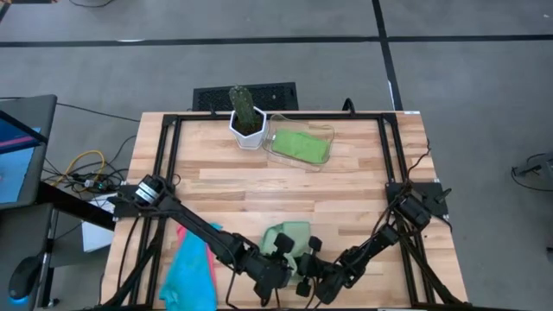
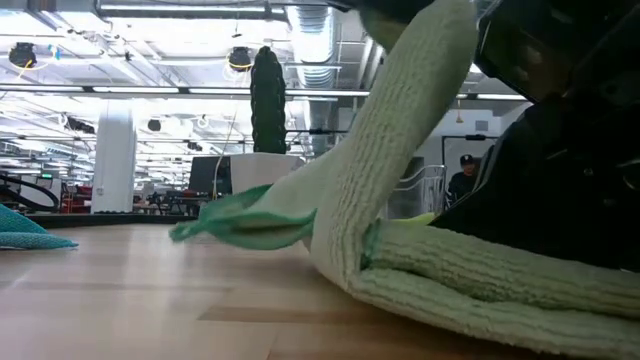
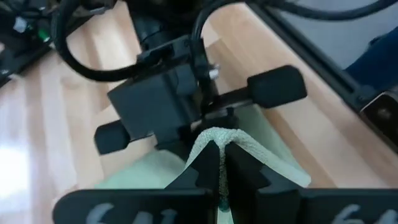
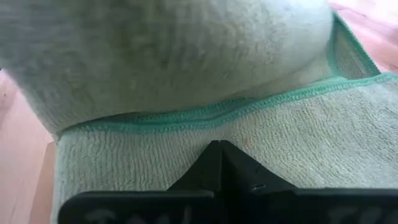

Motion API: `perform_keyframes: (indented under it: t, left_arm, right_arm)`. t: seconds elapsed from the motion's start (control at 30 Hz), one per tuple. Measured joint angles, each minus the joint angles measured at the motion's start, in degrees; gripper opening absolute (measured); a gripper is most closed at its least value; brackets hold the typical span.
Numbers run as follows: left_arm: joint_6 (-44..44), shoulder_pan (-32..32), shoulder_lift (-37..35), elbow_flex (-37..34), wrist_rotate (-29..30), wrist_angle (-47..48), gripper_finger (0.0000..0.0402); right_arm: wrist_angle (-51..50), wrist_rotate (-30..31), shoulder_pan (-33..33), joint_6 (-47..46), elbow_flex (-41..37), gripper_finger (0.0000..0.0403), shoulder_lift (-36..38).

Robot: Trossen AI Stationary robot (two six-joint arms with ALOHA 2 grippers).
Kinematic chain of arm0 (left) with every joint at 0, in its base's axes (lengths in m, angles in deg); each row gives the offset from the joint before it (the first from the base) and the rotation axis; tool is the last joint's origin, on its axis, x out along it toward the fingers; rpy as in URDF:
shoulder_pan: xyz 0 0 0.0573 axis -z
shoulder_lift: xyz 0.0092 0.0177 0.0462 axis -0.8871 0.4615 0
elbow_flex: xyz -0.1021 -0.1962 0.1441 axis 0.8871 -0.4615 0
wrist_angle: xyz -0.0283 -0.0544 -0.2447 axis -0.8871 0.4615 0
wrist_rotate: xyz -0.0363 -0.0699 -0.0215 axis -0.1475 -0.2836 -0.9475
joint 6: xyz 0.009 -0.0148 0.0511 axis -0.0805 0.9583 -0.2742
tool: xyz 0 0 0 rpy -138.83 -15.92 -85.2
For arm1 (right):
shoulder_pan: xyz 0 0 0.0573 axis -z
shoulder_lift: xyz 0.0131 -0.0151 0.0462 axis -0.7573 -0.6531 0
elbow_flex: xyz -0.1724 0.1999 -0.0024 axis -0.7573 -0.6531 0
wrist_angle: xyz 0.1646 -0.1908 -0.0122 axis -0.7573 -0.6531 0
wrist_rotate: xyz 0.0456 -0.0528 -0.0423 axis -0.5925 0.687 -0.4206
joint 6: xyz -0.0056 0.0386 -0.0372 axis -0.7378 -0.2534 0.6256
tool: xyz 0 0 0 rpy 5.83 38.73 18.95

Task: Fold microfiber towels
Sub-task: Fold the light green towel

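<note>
Light green towel (image 1: 289, 238) half lifted, pinched by left end effector (image 3: 222, 167), right end effector (image 4: 221, 155) closed on it

Open lab hall: ceiling ducts (image 2: 300, 30), framed wooden workbench (image 1: 346, 168).

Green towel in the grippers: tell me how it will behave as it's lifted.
Probably floppy: the green towel drapes and bends over itself between the left gripper and the right gripper. Likely light, since pinched edges alone hold it up. Its fuzzy pile should resist slipping.
</note>
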Motion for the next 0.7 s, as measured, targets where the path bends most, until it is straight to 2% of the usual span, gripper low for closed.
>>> perform_keyframes:
  t: [0.2, 0.4, 0.47, 0.6, 0.7]
  left_arm:
    - [0.45, -1.51, 0.00, 0.00, -5.31, -2.55, 0.0005]
    - [1.76, -1.74, 4.38, 0.04, -8.74, -5.33, 0.0005]
    - [1.78, -1.72, 5.98, 0.02, -8.30, -4.81, 0.0005]
    - [2.96, -1.56, 6.64, 0.06, -3.79, -4.37, 0.0005]
    - [2.97, -1.59, 6.64, 0.02, -3.14, -5.33, 0.0005]
  right_arm:
    - [0.05, 0.11, 0.00, 0.00, -0.02, 0.0019, -0.07]
    - [0.12, -0.18, -0.11, 0.62, -0.04, 0.0038, -0.11]
    - [0.27, -0.09, -0.32, 0.80, -0.05, 0.0041, -0.11]
    - [0.26, -0.17, -0.44, 0.87, -0.07, 0.0041, -0.11]
    - [0.38, -0.13, -0.45, 0.88, -0.07, 0.0040, -0.03]
